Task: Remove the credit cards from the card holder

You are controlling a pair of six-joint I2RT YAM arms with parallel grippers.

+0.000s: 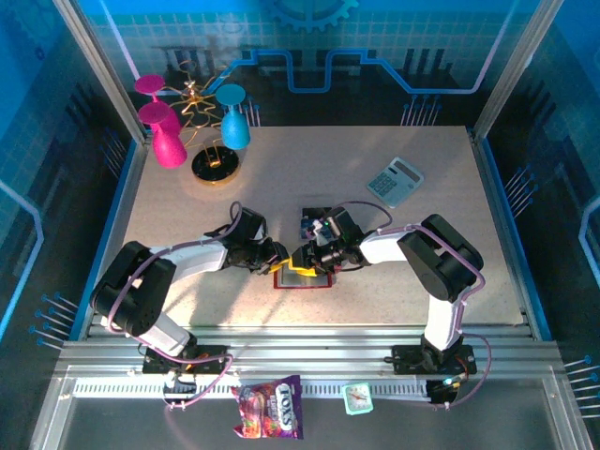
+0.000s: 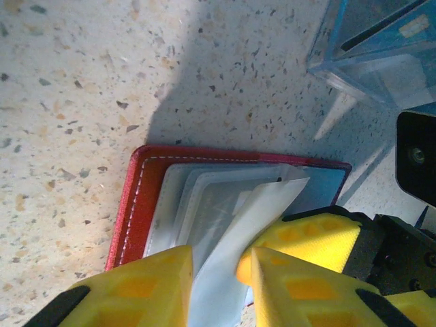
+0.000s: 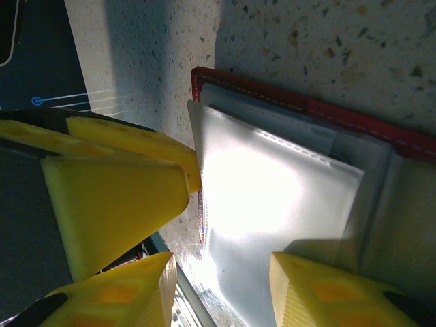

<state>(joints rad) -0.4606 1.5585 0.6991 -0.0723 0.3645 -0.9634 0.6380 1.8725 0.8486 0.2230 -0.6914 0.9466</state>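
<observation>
**Speckled desk, both arms at the red card holder**

Pale speckled stone forms the desk (image 1: pixel 187 206), boxed in by blue-lit walls. From above, the left arm (image 1: pixel 192 255) and the right arm (image 1: pixel 403 246) meet near the middle front. Both are over the card holder (image 1: pixel 309 281), which lies open and flat. A grey calculator (image 1: pixel 395 180) sits well apart, toward the back right.

In the left wrist view, the left tool (image 2: pixel 216 272) has its yellow fingers apart. A loose frosted sleeve (image 2: pixel 225 228) runs up between them, and neither pad visibly presses it. A yellow finger of the other arm rests on the sleeves beside it. The holder's red stitched edge lies flat on the desk, and a clear box (image 2: pixel 381 48) stands near, beyond it.

In the right wrist view, the right tool (image 3: pixel 221 293) also has its fingers apart. One finger is off the holder's edge and the other is over the sleeves, with nothing clamped. The left tool's fingers crowd in from the side, touching the sleeve stack's edge.

The frosted plastic hides the credit cards, so I cannot tell which pockets hold them.

As a judgement, the cards will be light, stiff and slick, while the sleeves are soft and floppy. The holder is light enough to slide, so one tool should pin its red cover. The other should pinch a card by whatever short edge shows at a pocket mouth and draw it straight out along the pocket. Taking hold of the sleeve itself would only lift the whole holder.
</observation>
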